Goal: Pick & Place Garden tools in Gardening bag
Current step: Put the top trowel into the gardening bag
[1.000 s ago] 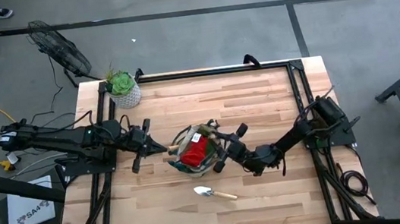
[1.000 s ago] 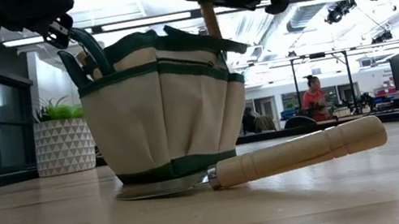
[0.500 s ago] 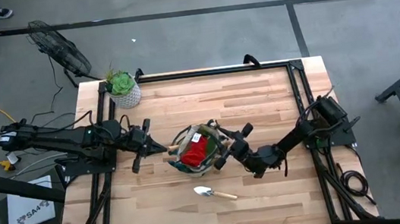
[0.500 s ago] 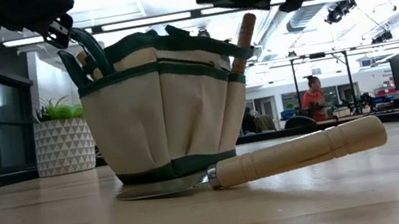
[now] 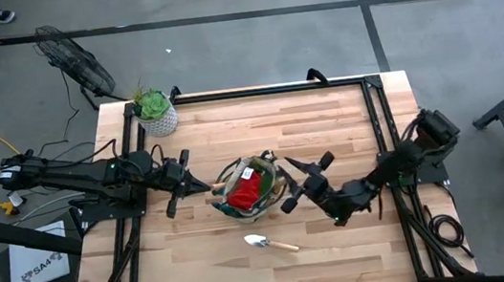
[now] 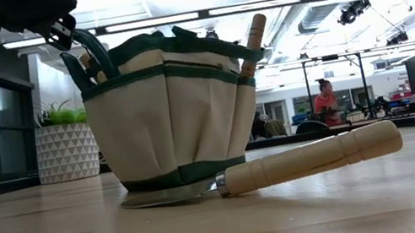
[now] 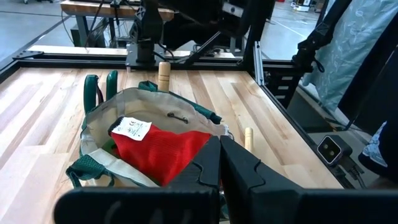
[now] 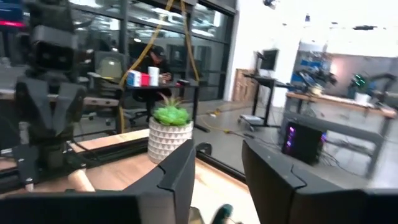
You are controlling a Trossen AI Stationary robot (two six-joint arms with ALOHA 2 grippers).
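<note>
Now that the right gripper [image 5: 301, 179] has backed off, part-open and empty, one trowel handle [image 6: 253, 42] leans inside the gardening bag [image 5: 251, 188] just beside it; a second trowel [image 5: 270, 244] lies nearby, awaiting pickup.

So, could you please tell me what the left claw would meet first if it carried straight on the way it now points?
Probably the gardening bag: the shut left claw points right at its rim, with the red cloth just inside. How close it is cannot be told exactly.

No legible text — tag [image 7: 131, 128] unreadable
</note>
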